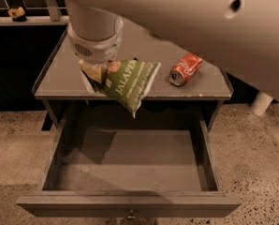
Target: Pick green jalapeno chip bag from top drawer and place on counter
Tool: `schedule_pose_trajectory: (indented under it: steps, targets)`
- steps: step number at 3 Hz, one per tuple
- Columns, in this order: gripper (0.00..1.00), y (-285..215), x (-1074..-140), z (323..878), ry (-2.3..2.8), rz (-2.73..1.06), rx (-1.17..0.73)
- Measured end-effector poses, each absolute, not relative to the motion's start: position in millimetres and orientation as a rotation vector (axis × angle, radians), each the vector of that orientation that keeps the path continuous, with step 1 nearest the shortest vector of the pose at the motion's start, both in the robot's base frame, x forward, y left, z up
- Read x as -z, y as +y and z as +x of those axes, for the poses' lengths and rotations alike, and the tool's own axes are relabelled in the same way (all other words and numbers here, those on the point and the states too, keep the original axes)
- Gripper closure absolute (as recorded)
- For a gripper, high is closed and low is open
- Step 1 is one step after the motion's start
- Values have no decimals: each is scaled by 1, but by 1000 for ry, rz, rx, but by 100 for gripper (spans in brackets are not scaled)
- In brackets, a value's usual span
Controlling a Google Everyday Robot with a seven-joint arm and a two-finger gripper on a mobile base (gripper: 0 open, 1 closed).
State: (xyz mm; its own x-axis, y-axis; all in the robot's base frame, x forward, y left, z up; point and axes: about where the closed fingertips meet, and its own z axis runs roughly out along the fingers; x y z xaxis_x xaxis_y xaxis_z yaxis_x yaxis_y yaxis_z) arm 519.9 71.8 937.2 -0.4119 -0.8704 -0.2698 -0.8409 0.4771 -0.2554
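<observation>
Clearly, the green jalapeno chip bag (130, 84) hung in the air at the front edge of the counter (202, 86), above the open top drawer (130, 206). It was crumpled green foil with white JALAPENO lettering, one corner pointing down. The gripper (98, 75) had its jaws closed on one edge of the bag. A red soda can (185, 69) lay on its side on the counter, apart from the bag. The pale arm (186, 27) hid the counter's back
</observation>
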Motion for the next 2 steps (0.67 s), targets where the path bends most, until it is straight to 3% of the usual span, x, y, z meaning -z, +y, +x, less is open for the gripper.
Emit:
schedule_pose_trajectory:
  steps: [1,2]
  targets:
    - [100,59,-947,521,2315,-1438,162]
    - [100,8,-904,525,2316,-1418,123]
